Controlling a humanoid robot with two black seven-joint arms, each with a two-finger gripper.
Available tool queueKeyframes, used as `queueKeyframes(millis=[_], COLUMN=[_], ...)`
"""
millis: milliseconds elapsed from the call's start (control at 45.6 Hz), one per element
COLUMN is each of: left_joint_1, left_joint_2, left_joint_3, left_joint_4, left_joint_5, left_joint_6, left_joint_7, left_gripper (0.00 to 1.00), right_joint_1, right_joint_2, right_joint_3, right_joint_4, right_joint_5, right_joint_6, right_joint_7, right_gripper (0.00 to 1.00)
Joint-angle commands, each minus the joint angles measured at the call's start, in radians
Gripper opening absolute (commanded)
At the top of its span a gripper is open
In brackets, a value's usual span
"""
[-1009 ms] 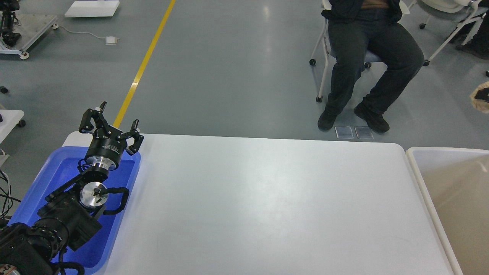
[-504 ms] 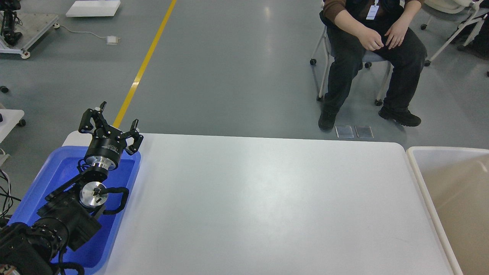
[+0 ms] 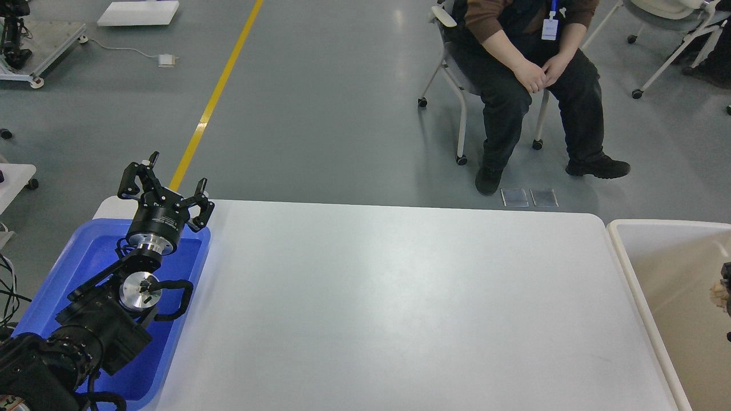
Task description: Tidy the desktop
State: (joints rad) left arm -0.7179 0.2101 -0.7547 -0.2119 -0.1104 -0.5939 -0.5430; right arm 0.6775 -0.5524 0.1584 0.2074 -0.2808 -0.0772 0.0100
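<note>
The white desktop (image 3: 400, 297) fills the middle of the head view and nothing lies on it. My left gripper (image 3: 169, 178) is open and empty, raised over the far end of the blue tray (image 3: 85, 257) at the table's left edge. At the right edge of the view a small dark part with a pale lumpy thing (image 3: 724, 291) shows over the cream-beige tub (image 3: 622, 251). It is cut off by the frame, so I cannot tell whether it is my right gripper or how its fingers stand.
A person sits on a wheeled chair (image 3: 525, 85) on the grey floor beyond the table's far edge. A yellow floor line (image 3: 217, 97) runs at the far left. Two small floor plates (image 3: 528, 197) lie near the far edge.
My left arm has not moved. The seated person shifted the chair left. The dark part with the pale thing has appeared at the right edge over the tub.
</note>
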Motion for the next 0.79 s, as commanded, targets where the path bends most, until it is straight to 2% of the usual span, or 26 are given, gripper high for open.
queueKeyframes(millis=[0,439,461,482,504,526,548,768], left_joint_1=[0.000,0.000,0.000,0.000,0.000,0.000,0.000,0.000], left_joint_2=[0.000,0.000,0.000,0.000,0.000,0.000,0.000,0.000], left_joint_3=[0.000,0.000,0.000,-0.002,0.000,0.000,0.000,0.000], left_joint_4=[0.000,0.000,0.000,0.000,0.000,0.000,0.000,0.000], left_joint_5=[0.000,0.000,0.000,0.000,0.000,0.000,0.000,0.000], left_joint_6=[-0.001,-0.001,-0.001,-0.001,-0.001,-0.001,-0.001,-0.001], left_joint_7=[0.000,0.000,0.000,0.000,0.000,0.002,0.000,0.000], left_gripper=[1.00,1.00,1.00,1.00,1.00,1.00,1.00,1.00], right_joint_1=[-0.044,-0.050,-0.050,-0.050,-0.050,-0.050,-0.049,-0.049], right_joint_2=[0.046,0.046,0.046,0.046,0.046,0.046,0.046,0.042], right_joint_3=[0.070,0.102,0.104,0.104,0.105,0.107,0.110,0.119], right_joint_4=[-0.045,-0.048,-0.048,-0.048,-0.048,-0.048,-0.046,-0.039], right_joint_5=[0.012,0.034,0.040,0.046,0.052,0.061,0.074,0.112], right_joint_6=[-0.004,-0.006,-0.006,-0.006,-0.007,-0.010,-0.012,-0.010], right_joint_7=[-0.024,-0.028,-0.028,-0.028,-0.028,-0.027,-0.028,-0.019], right_gripper=[0.00,0.00,0.08,0.23,0.46,0.82,1.00,1.00])
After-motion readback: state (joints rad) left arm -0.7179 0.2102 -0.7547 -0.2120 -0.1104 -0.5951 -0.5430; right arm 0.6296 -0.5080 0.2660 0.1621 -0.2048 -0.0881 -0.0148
